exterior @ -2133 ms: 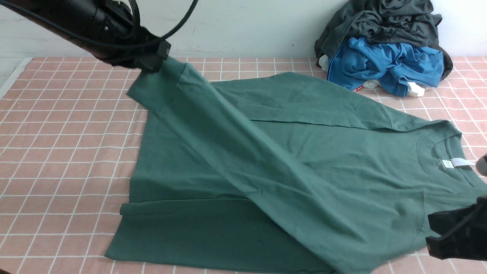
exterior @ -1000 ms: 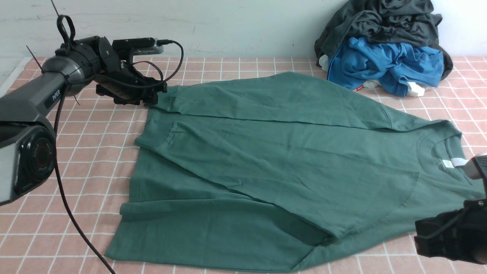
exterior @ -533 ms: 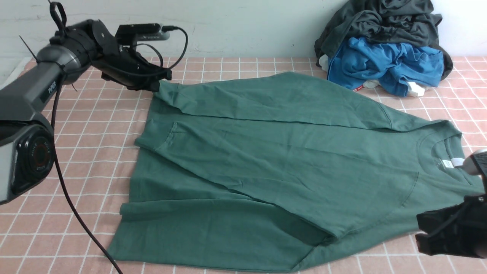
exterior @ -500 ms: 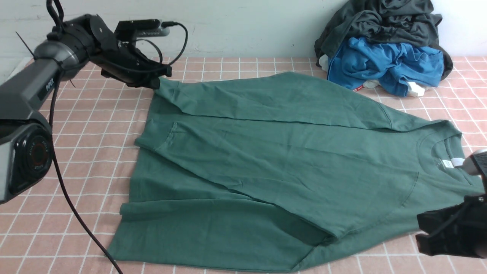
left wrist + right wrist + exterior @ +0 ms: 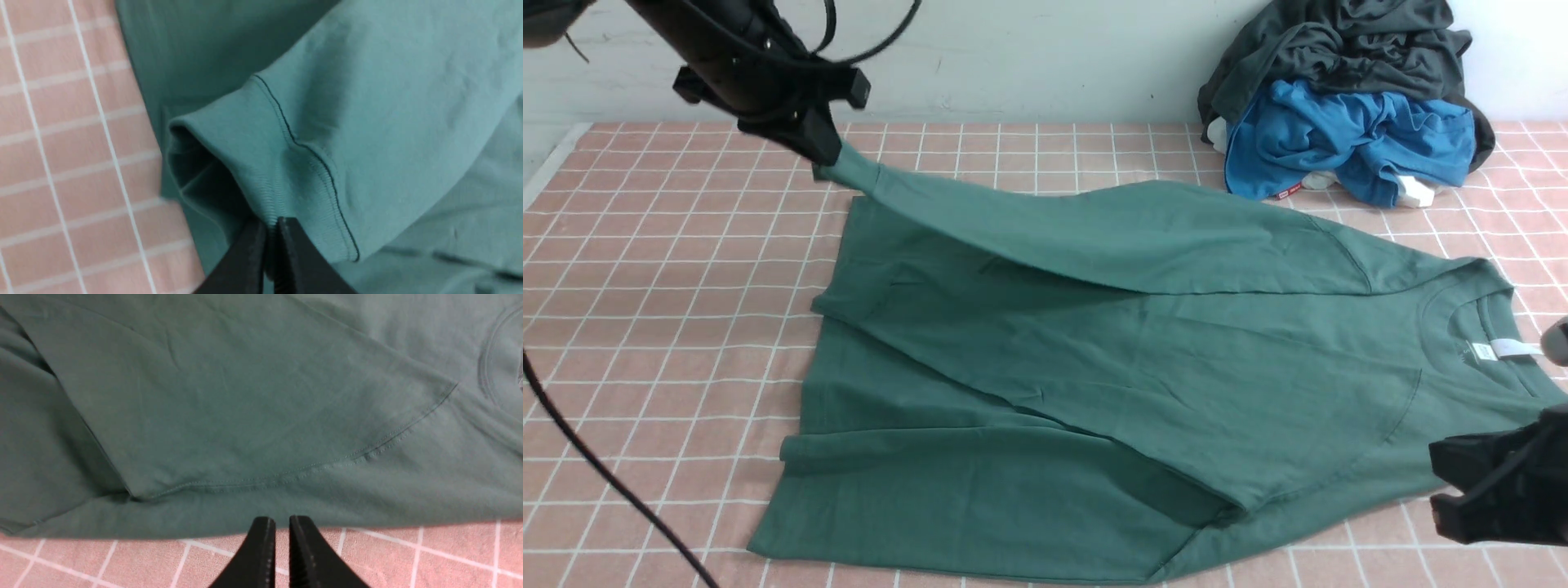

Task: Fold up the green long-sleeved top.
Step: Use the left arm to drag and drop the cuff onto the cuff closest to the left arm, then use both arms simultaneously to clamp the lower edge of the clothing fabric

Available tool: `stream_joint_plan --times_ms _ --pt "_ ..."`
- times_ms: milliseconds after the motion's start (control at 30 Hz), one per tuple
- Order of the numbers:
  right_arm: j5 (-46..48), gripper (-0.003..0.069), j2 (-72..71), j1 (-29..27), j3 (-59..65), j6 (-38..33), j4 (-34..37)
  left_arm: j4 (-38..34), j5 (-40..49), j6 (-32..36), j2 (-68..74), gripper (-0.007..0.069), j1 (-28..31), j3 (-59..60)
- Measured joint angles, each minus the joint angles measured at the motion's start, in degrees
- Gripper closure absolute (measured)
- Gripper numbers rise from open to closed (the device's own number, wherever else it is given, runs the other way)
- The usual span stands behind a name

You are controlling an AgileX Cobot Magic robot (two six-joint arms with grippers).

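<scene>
- green long-sleeved top [image 5: 1094, 367] lies spread over the middle of the tabletop [image 5: 645, 327]. Neck with white label [image 5: 1515, 349] is at frame right, hem at frame left. One sleeve is already laid diagonally across the body.
- far sleeve [image 5: 1094, 237] runs taut from the shoulder at right up to upper left, with its cuff [image 5: 261, 175] held off the tabletop. It looks like it is being carried over the body for the second sleeve fold.
- left pincer [image 5: 823, 157], upper left of the front view, has its jaws clamped together on the edge of the ribbed cuff. It is only a thin pinch of fabric.
- right pincer [image 5: 277, 539], lower right corner of the front view, has its jaws nearly together with a narrow slit, and nothing sits between them. It is over bare tabletop just beside the top's near edge, not touching the cloth. Probably parked out of the way.
- bright blue garment [image 5: 1347, 139] and dark grey garment [image 5: 1339, 41] are heaped at upper right, the blue one touching the top.
</scene>
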Motion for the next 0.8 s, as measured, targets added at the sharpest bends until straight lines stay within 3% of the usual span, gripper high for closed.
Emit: stream_joint_plan --times_ms 167,267,467,633,733,800 --pt "0.0 0.061 -2.85 0.0 0.0 0.0 0.0 2.3 -0.1 0.58 -3.56 0.0619 -1.65 17.13" --pt "0.0 0.061 -3.98 0.0 0.0 0.0 1.48 8.08 -5.48 0.83 -3.49 0.0603 -2.49 25.8" --pt "1.35 0.0609 -3.98 0.0 0.0 -0.04 3.76 15.37 -9.34 -3.78 -6.34 0.0508 -2.64 27.12" --pt "5.34 0.0591 -3.92 0.0 -0.41 -0.04 4.1 14.89 -8.86 -4.46 -12.87 0.0422 -2.69 27.19" --pt "7.02 0.0564 -3.15 0.0 -2.07 -0.04 3.46 13.0 -8.45 -4.46 -15.75 0.041 -2.69 27.19" --pt "8.84 0.0501 -0.39 0.0 -6.52 1.73 1.43 10.97 -7.26 -4.12 -18.83 0.0408 -2.71 27.26"
